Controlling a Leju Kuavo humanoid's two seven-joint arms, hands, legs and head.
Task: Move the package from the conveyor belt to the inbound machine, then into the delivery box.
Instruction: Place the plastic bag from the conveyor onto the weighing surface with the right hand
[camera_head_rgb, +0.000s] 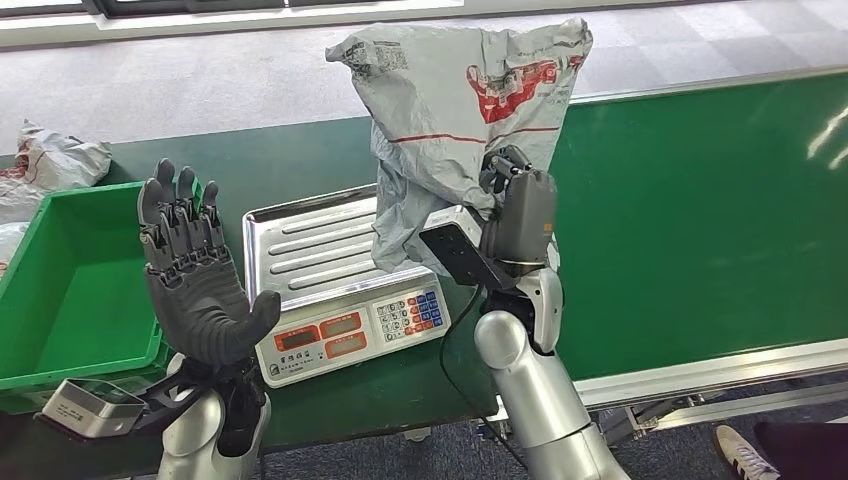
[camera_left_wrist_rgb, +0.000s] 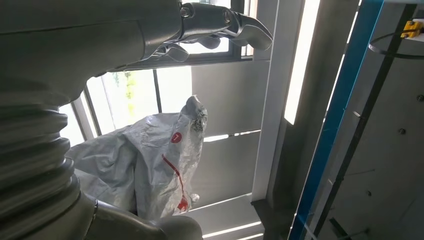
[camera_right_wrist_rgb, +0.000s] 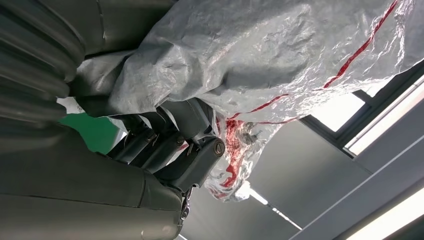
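Package: crumpled grey plastic mailer with red print, held upright at 12 o'clock above the scale; green belt at 3 o'clock.

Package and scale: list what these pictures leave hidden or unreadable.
- Scale: in the head view the hanging package covers the tray's right end, so contact there cannot be told.
- Package label: print too small in the head view.
- Right hand: fingers buried in the bag's folds in the right wrist view.
- Green bin: cut by the left edge.
- Left hand: hides a bit of the scale's left edge.
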